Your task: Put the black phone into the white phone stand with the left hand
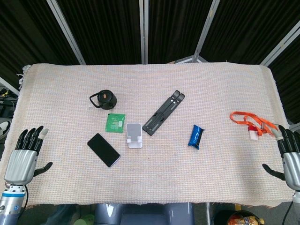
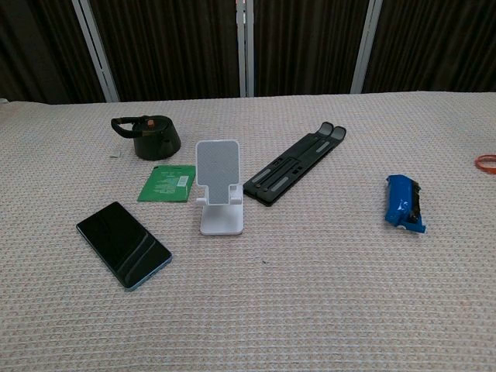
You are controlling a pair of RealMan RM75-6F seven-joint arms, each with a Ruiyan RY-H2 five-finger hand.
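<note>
Black phone (image 1: 103, 149) lies flat, screen up, on the counter (image 1: 187, 89), set at a slant, just beside and to the left-front of the white phone stand (image 1: 134, 135). They look apart, not touching. Stand is upright, its back plate facing the robot, its front lip bare; nothing sits in it. Left hand (image 1: 23, 157) hovers at the near left edge of the counter, fingers apart and straight, holding nothing, well apart from the phone. Right hand (image 1: 289, 157) at the near right edge, likewise released and empty. Neither hand shows in the chest view. Judgement: task not yet begun; the step in hand is the reach toward the phone. Next move calls for the left hand to travel in and right, come down over the phone and get fingers under a thin flat edge, which the woven cloth may make awkward; then tilt the phone up and seat it on the stand's lip without knocking the light stand over. Around it: green packet (image 1: 115, 122) touching or nearly touching the stand's left side, small black pot (image 1: 105, 99) behind that, black folding bracket (image 1: 163, 113) to the right, blue wrapper (image 1: 195, 136) further right, orange lanyard (image 1: 250, 120) near the right hand. Surface is pale woven cloth; dark curtains (image 1: 108, 28) behind with grey uprights.
</note>
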